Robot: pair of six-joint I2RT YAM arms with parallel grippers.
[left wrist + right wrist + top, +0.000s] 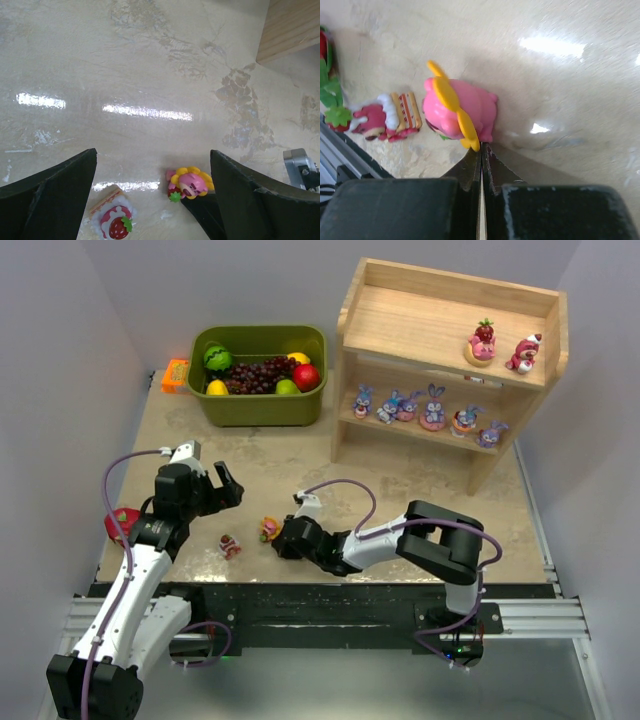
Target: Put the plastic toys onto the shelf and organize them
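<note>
A pink bear with a yellow flower collar (268, 529) lies on its side on the table; it also shows in the left wrist view (190, 183) and the right wrist view (457, 107). A strawberry-cake bear (229, 546) lies just left of it (112, 222) (385, 117). My right gripper (283, 538) (481, 147) is shut and holds nothing, its tips touching the flower bear. My left gripper (215, 485) (155, 200) is open and empty, above and behind both toys. The wooden shelf (450, 325) holds two bears (483, 343) on top and several bunnies (433, 408) below.
An olive-green bin (258, 405) of fake fruit stands at the back, left of the shelf, with an orange object (175, 375) beside it. A red dragon fruit (122, 523) lies by the left arm. A shelf leg (292, 25) shows in the left wrist view.
</note>
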